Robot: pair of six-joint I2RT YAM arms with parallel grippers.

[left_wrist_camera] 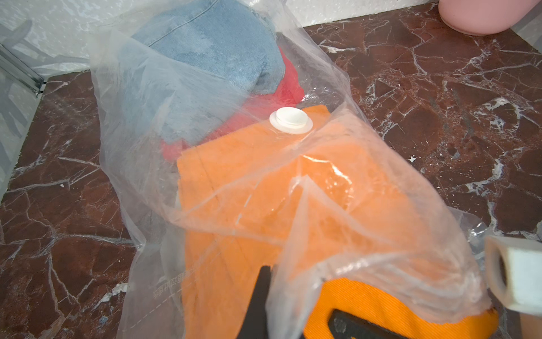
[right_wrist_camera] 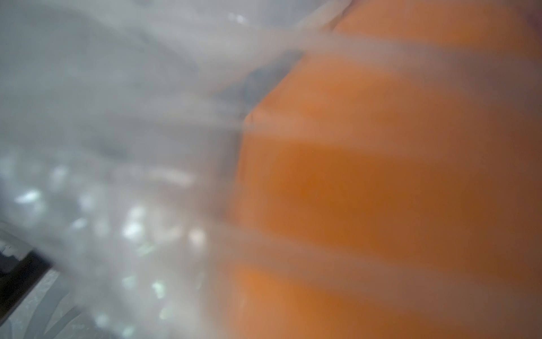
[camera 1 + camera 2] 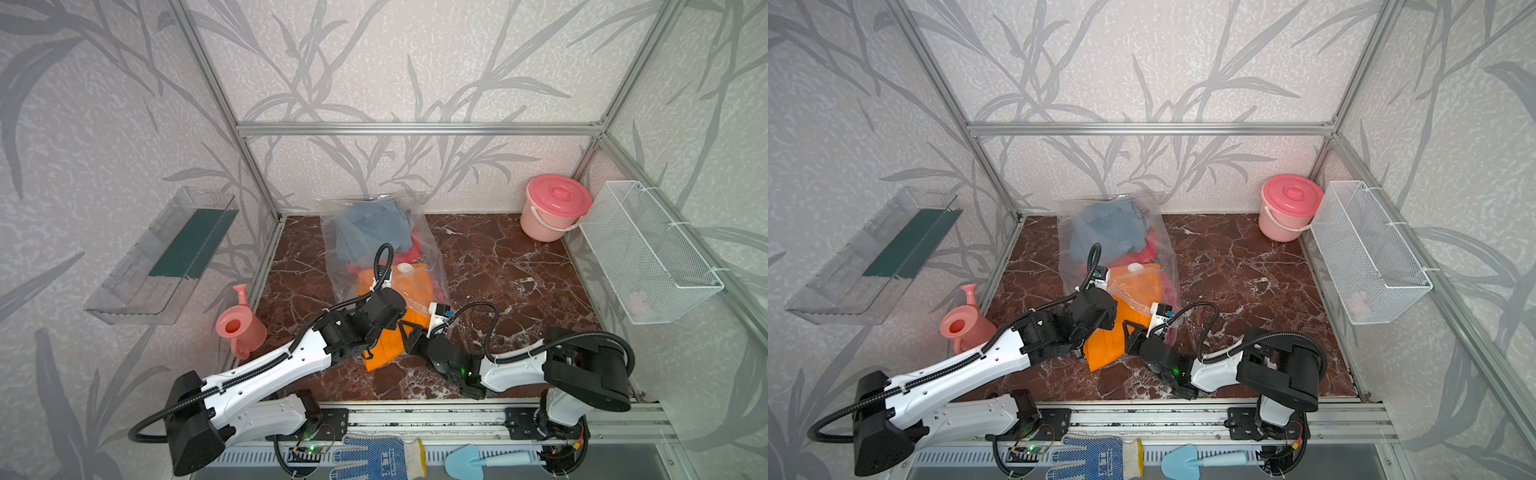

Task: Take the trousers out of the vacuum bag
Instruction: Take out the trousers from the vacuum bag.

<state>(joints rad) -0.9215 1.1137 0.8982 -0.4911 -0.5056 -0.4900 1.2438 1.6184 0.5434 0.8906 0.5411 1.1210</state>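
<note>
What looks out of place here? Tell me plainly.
The orange trousers stick halfway out of the crumpled vacuum bag, lying askew. A dotted work glove and a blue trowel lie by the front rail, off the marble tabletop.

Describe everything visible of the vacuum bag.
The vacuum bag is clear, crinkly soft plastic with a round white valve on its upper face. It lies on the marbled floor, far end against the back wall, holding denim, red and orange trousers. The orange pair sticks out of its near mouth, by the left gripper.
</note>
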